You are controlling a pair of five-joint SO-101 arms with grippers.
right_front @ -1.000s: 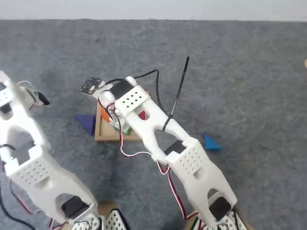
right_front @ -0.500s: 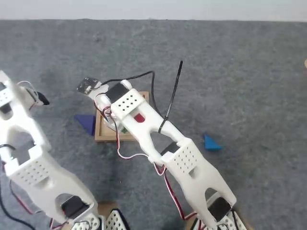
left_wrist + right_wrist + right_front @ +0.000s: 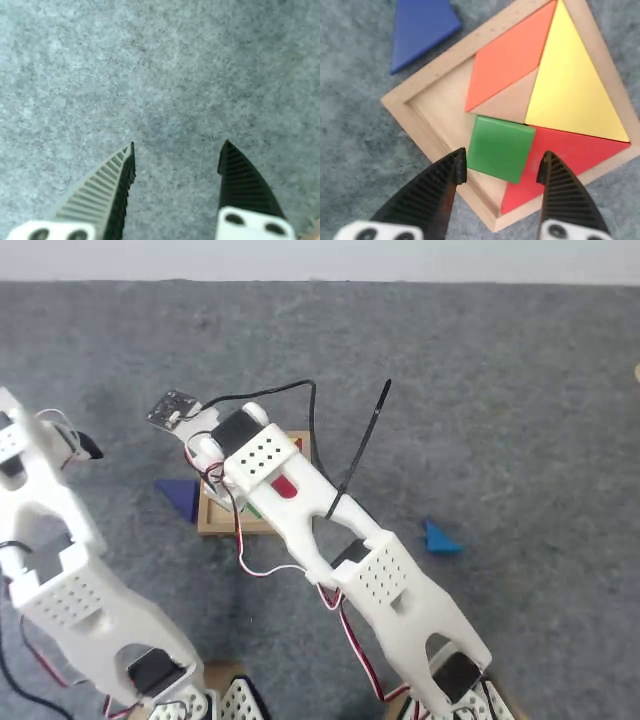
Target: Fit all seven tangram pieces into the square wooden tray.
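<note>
Tray (image 3: 460,47) is sitting on the grey, fuzzy worktop (image 3: 520,390), holding orange, yellow, red and green pieces. The right pincer (image 3: 505,159) is hanging wide apart over the green square (image 3: 500,147), which is lying crooked, likely to nudge it straight. A big blue piece (image 3: 420,30) is waiting just beside the tray and a small blue triangle (image 3: 440,538) farther off, likely for the bare corner. The left pincer (image 3: 179,145), also apart, is hanging over bare grey.

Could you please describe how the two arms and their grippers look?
The left arm and the right arm have white plastic shells with grids of small holes, black motors, and thin red, white and black wires. A black cable tie sticks out of the right one. The left gripper and the right gripper have dark, pointed, ribbed fingers on white mounts.
</note>
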